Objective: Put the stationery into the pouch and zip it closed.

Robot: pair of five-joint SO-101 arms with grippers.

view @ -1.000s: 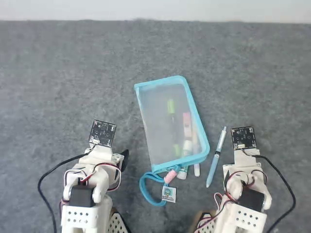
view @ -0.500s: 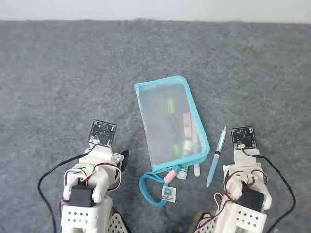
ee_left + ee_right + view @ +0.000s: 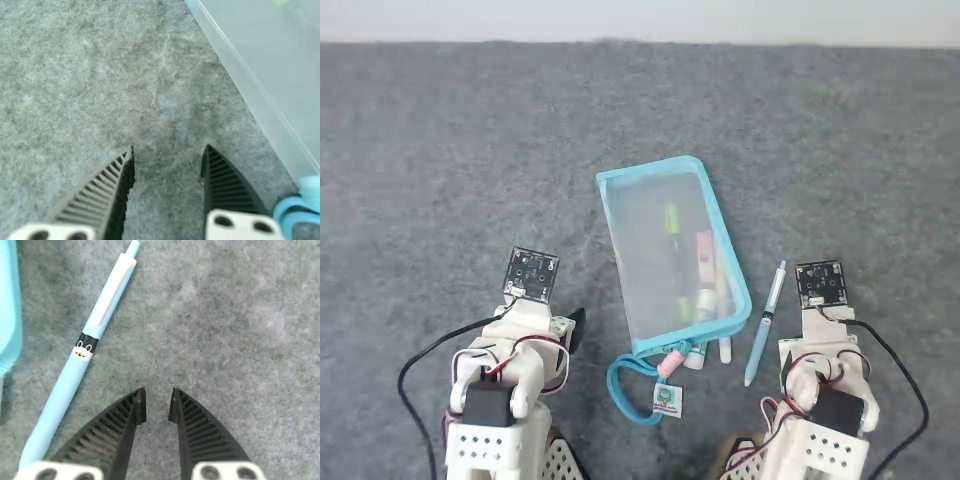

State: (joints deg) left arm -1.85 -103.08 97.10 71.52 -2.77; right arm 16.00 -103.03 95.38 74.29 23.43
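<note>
A light-blue plastic pen [image 3: 765,322] lies on the grey felt desk [image 3: 440,150] just beside the translucent turquoise-edged pouch [image 3: 650,250], near the barely parted right claw [image 3: 157,392], while the left claw [image 3: 167,150] hangs spread, empty.

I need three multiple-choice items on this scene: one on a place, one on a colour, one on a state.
1. The light-blue pen lies: A) on the mat beside the pouch B) inside it C) in an end effector
2. The pouch's edging is: A) red B) yellow C) light blue
3. The left end effector is: A) shut on the pen B) open, empty C) shut on the pouch
Answers: 1A, it rests on bare mat; 2C, the border shows light blue; 3B, its jaws stand apart.
</note>
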